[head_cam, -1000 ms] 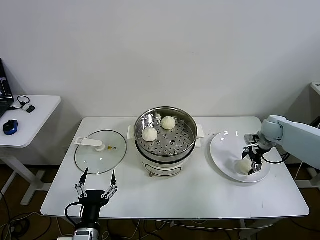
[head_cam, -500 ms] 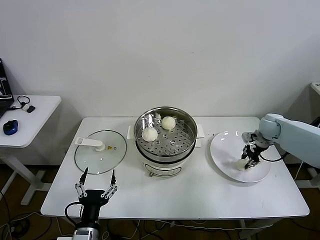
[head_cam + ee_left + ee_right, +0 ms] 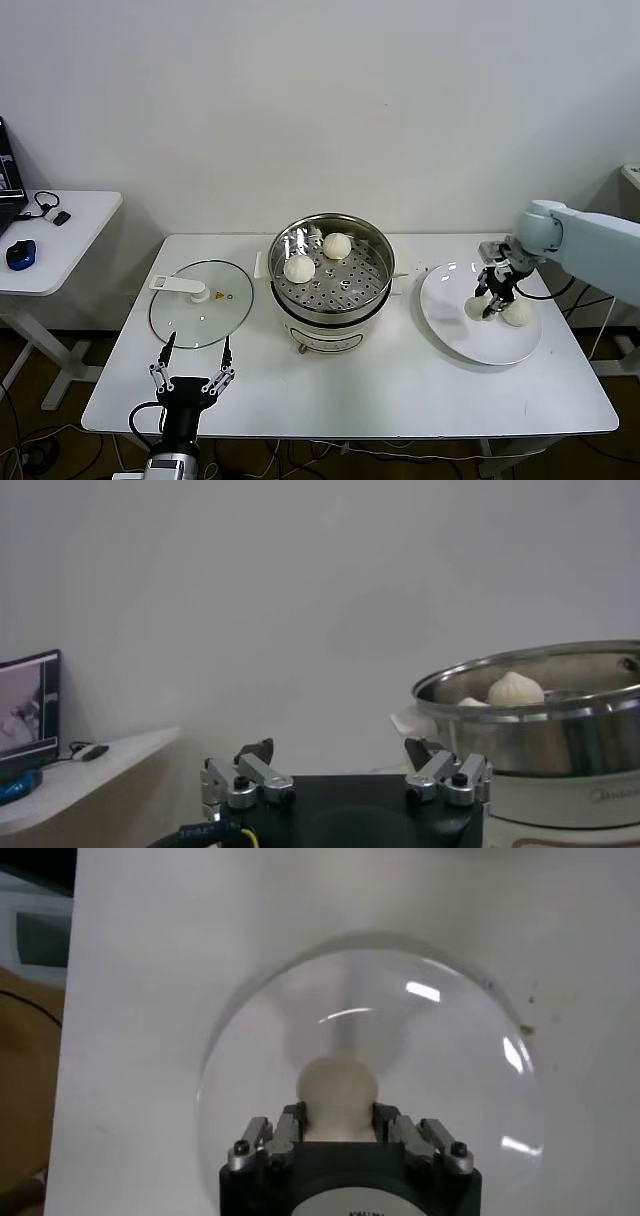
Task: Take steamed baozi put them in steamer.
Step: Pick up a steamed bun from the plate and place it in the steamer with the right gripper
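"Starting at the left, what was the left gripper [image 3: 190, 384] doing?"

"Nothing. It sat parked at the near edge of the table [image 3: 350, 400], fingers spread wide and holding nothing. The glass lid [image 3: 200, 303] lay flat just beyond it, off the pot."

"And the steamer [image 3: 333, 275]?"

"It stood open in the middle, with two steamed baozi on its perforated tray: one toward the left [image 3: 299, 268], one further back [image 3: 337, 245]. Neither had shifted over the last second."

"So the change was on the right?"

"Yes. A second before, the right gripper [image 3: 492, 298] was down on the white plate [image 3: 450, 330] with its fingers wide around a bun. By this moment it had clamped onto that held baozi [image 3: 476, 307] and risen. The wrist camera showed the bun pinched between both fingers, with its shadow on the plate beneath."

"Anything left on the plate?"

"One last baozi [image 3: 517, 313], just beside the gripper on its outer side and resting on the plate."

"What did that mean for the job?"

"I judged it about half done: two buns in, a third freshly picked and due to travel left to the steamer, and a fourth waiting. The soft dough looked squeezable, so a firm pinch risked denting it."
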